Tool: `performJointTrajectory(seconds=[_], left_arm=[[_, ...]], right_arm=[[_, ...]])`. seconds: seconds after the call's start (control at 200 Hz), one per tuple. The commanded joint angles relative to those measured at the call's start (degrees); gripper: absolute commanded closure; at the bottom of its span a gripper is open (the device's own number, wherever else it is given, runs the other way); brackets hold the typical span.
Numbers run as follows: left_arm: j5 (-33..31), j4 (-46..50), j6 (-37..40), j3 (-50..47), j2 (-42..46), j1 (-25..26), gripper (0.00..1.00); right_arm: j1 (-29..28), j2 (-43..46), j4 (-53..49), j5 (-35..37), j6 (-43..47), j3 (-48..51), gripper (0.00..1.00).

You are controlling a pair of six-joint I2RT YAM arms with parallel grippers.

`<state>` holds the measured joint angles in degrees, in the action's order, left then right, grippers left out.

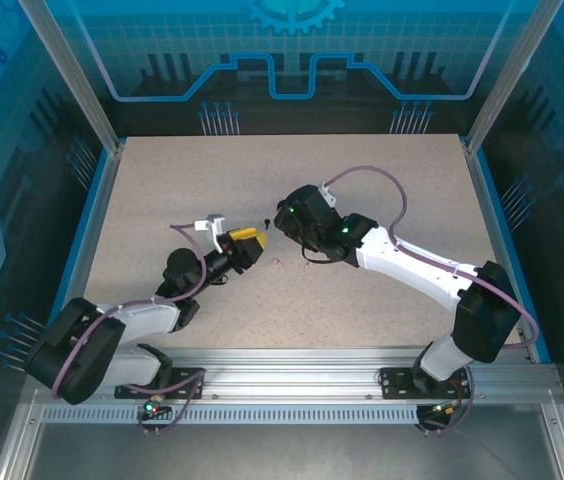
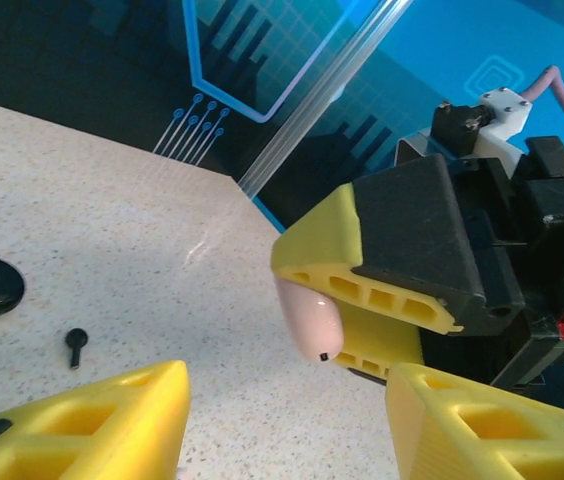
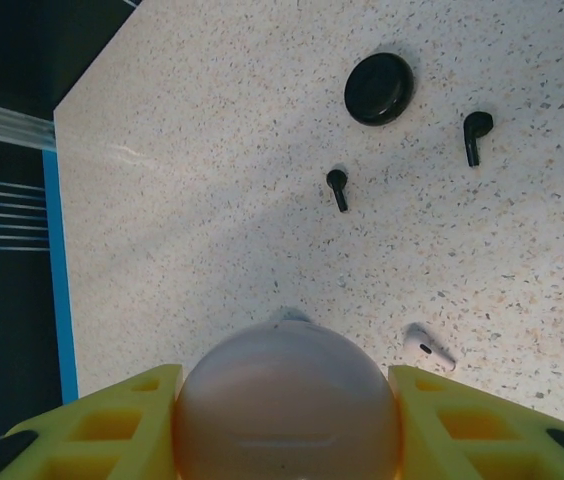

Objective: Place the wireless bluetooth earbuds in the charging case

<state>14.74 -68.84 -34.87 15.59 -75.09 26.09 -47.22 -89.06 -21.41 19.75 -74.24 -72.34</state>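
Right hand (image 3: 282, 385) clamps the smooth pink case (image 3: 287, 425), left hand (image 2: 287, 410) gapes wide; those tiny pink earbuds (image 3: 429, 347) look light and slippery, so I'd pinch gently across the stem.

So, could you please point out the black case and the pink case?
black case (image 3: 379, 88), right wrist view, centre of its lid.
pink case (image 3: 287, 405), right wrist view, middle of its dome.
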Motion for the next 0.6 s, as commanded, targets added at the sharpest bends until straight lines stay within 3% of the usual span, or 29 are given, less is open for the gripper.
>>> performJointTrajectory(seconds=[0.0, 0.595], left_arm=[[-0.77, -9.74, -1.46, 0.88, -3.61, 1.3, 0.45], [-3.68, -11.32, 1.01, 5.84, -9.81, 6.88, 0.51]], right_arm=[[-1.35, 2.21, 1.27, 3.76, -4.62, 0.72, 0.64], [-3.53, 2.31, 3.99, 4.32, -6.71, -0.37, 0.65]])
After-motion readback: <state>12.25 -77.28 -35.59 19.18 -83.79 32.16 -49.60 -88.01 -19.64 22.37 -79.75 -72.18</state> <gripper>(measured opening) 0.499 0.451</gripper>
